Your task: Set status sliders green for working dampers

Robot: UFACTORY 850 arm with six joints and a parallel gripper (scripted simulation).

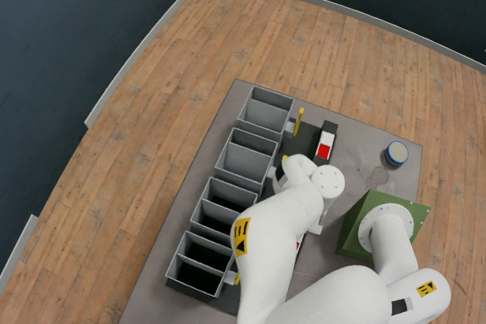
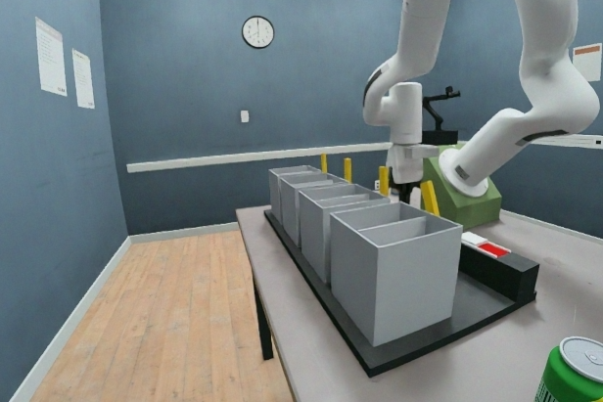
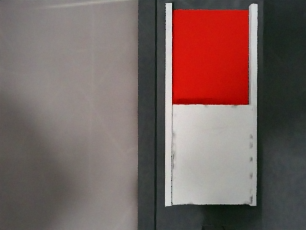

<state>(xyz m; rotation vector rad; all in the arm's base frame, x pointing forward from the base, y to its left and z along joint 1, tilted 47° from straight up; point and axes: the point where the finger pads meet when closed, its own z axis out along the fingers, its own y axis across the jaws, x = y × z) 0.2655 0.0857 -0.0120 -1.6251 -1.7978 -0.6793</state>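
Note:
Four grey box dampers stand in a row on a black base: (image 1: 265, 111), (image 1: 246, 158), (image 1: 225, 206), (image 1: 201, 261). The first two show grey blades lying across; the other two look dark inside. Yellow levers (image 2: 429, 197), (image 2: 384, 180) stand beside them. One status slider (image 1: 325, 145) shows red, with its white cover at the far half. My gripper (image 2: 405, 193) is shut and empty, pointing down between two levers; my arm hides it in the top view. The wrist view looks straight down on a slider with a red patch (image 3: 210, 56) and a white cover (image 3: 210, 155).
The green block of my arm's base (image 1: 379, 220) stands on the table to the right of the sliders. A blue and white can (image 1: 396, 153) stands at the back right. A green can (image 2: 573, 371) is at the table's near corner in the exterior view.

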